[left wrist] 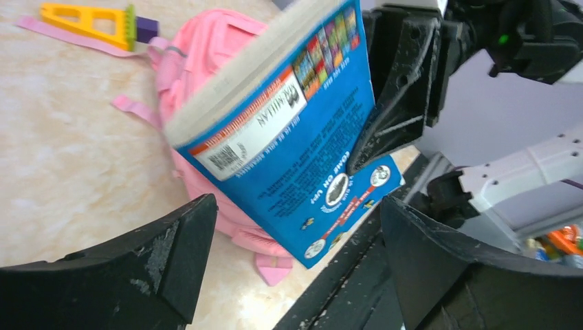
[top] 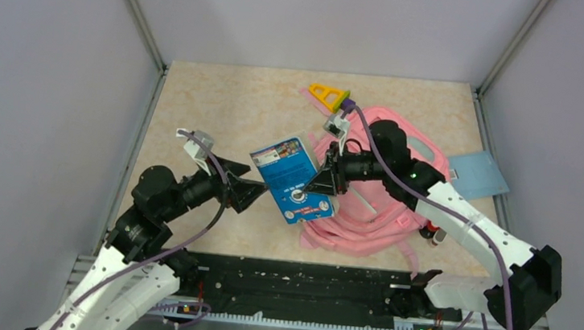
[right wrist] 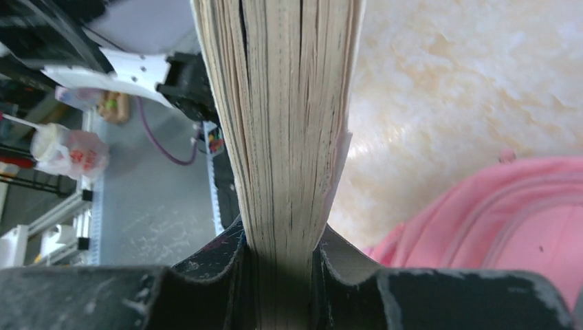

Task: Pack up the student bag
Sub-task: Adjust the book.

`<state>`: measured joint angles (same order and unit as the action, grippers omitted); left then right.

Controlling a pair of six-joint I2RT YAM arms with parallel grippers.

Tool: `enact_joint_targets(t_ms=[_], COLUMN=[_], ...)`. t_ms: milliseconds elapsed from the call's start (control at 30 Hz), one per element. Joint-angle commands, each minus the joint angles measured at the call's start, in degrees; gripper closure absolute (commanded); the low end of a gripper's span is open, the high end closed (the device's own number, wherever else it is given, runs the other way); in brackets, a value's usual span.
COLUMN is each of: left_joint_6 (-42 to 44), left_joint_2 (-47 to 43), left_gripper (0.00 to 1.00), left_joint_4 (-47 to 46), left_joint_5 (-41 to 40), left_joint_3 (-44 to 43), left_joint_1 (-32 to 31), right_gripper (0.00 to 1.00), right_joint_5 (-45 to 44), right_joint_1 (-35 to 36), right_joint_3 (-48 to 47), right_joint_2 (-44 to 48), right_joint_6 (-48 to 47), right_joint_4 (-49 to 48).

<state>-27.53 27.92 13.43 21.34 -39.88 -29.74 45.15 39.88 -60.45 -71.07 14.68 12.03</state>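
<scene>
A thick blue book [top: 295, 180] hangs tilted above the table, and my right gripper [top: 328, 176] is shut on its right edge. In the right wrist view the page edges [right wrist: 289, 124] are clamped between both fingers of that gripper [right wrist: 285, 240]. The student bag [top: 373, 213], a pink backpack, lies flat on the table behind and right of the book, under my right arm; it also shows as the pink bag [left wrist: 199, 48] and the bag [right wrist: 509, 220]. My left gripper [top: 250, 185] stands open just left of the book [left wrist: 302, 137], holding nothing, its left gripper [left wrist: 295, 203] jaws wide apart.
A yellow triangular ruler [top: 328, 96] with a purple piece [top: 349, 103] lies at the back, beside the bag's top. A light blue card [top: 478, 175] lies at the right edge. A black rail [top: 285, 282] runs along the near edge. Grey walls enclose the table.
</scene>
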Motion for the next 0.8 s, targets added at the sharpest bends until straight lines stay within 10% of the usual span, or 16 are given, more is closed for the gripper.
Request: enact_joint_targets(t_ms=[0, 667, 767], left_joint_6=[9.1, 17.5, 14.5], left_joint_2=[1.1, 17.1, 17.3], left_gripper=[0.06, 0.02, 0.27], left_joint_4=[11.3, 15.6, 10.9], left_joint_5=[-5.7, 24.3, 30.2], left_joint_3=[-7.9, -13.4, -11.1], left_joint_1=[0.0, -0.1, 0.0], right_gripper=[1.00, 1.00, 1.00], right_joint_5=[-3.2, 6.3, 6.0], right_joint_1=[-0.4, 10.9, 11.3], right_joint_3=[-4.4, -9.2, -10.4], right_joint_2=[5.1, -0.9, -2.2], right_joint_6=[-9.8, -17.8, -18.7], right_joint_4=[10.0, 18.3, 19.5])
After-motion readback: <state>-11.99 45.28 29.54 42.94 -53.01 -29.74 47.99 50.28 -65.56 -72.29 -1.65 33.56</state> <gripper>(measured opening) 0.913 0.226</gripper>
